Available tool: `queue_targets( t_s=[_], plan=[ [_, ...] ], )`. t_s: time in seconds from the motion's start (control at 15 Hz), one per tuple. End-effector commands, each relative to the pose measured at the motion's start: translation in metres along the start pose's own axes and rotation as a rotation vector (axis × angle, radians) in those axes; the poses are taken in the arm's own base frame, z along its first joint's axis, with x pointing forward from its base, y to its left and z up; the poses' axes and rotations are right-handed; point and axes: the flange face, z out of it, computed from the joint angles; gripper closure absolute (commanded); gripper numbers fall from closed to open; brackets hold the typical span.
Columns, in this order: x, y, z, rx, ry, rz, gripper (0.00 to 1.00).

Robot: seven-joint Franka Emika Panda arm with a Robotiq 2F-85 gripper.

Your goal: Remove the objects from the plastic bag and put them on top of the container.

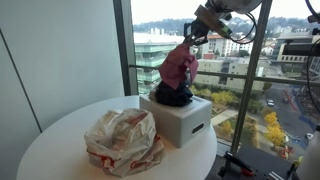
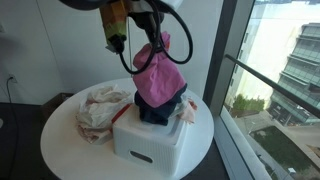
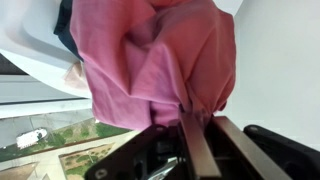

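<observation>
Claw (image 1: 191, 40) pinches a pink cloth (image 1: 180, 66) by its upper end above the white container (image 1: 184, 124).

From the left in both exterior views, a crumpled plastic bag (image 1: 123, 142) with red print lies on the round white table (image 1: 55, 150), just beside the container. A dark cloth (image 1: 173, 97) sits on the container's lid. The pink cloth hangs from the claw, and its lower edge reaches down to the dark cloth. To the right, a tall window (image 1: 285, 90) looks out on city buildings and autumn trees. In the wrist view, the claw's two fingers (image 3: 190, 135) are drawn close together on a fold of the pink cloth (image 3: 160, 60), which fills most of that view. The container's white edge (image 3: 25, 45) shows at the upper left.
</observation>
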Motion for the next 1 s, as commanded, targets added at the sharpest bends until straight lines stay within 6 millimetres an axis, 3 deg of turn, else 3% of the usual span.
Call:
queue_targets(
  t_s=[0.0,0.27,0.33,0.47,0.67,0.93],
  plan=[
    [0.019,0.006,0.048,0.008,0.075,0.097,0.96],
    [0.011,0.01,0.124,-0.053,0.028,0.132,0.96],
    [0.008,0.011,0.142,-0.07,0.009,0.14,0.6],
    [0.007,0.012,0.163,-0.087,-0.014,0.16,0.54],
    [0.014,0.015,0.159,-0.073,-0.002,0.19,0.3],
    [0.01,0.011,0.111,0.018,0.044,0.189,0.02]
  ],
)
